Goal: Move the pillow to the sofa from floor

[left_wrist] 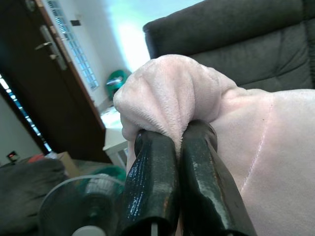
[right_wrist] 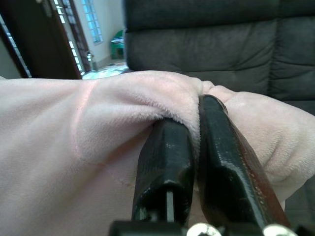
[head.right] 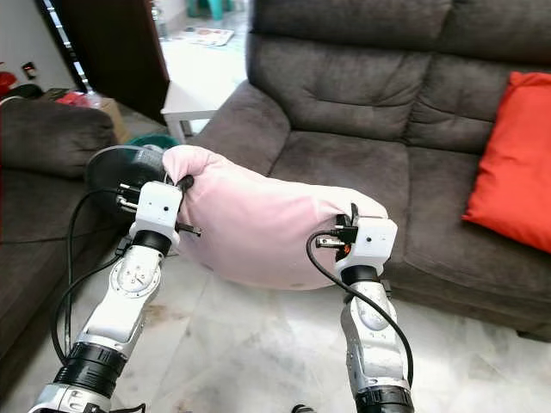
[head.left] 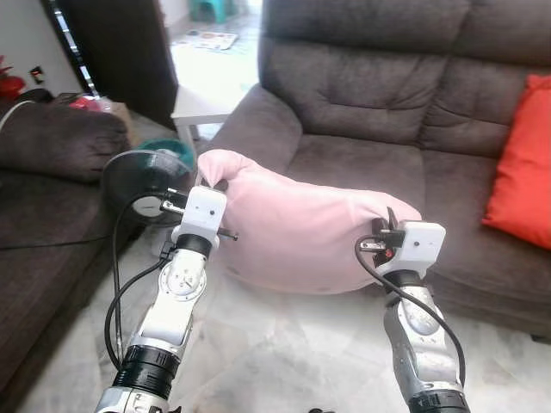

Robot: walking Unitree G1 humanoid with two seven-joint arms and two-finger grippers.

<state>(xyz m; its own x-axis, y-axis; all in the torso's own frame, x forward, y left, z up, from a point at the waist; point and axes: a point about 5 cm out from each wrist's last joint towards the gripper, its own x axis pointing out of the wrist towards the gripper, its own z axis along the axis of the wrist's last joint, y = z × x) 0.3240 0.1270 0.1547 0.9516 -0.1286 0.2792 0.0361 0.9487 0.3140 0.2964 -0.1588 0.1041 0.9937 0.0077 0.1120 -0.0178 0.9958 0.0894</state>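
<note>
A soft pink pillow (head.left: 301, 228) hangs in the air between both arms, just in front of the dark grey sofa (head.left: 362, 163). My left gripper (left_wrist: 179, 142) is shut on the pillow's left corner, pinching a fold of plush fabric. My right gripper (right_wrist: 197, 123) is shut on the pillow's right end, its fingers (right_wrist: 167, 162) pressed into the fabric. The pillow's far edge overlaps the sofa's seat cushion in the eye views; whether it touches I cannot tell.
An orange-red cushion (head.left: 521, 163) leans at the sofa's right. A second dark sofa (head.left: 52, 155) stands on the left, with a floor fan (head.left: 142, 185) beside it. A white table (head.left: 207, 103) sits behind the sofa's arm. Pale marble floor (head.left: 284, 344) lies below.
</note>
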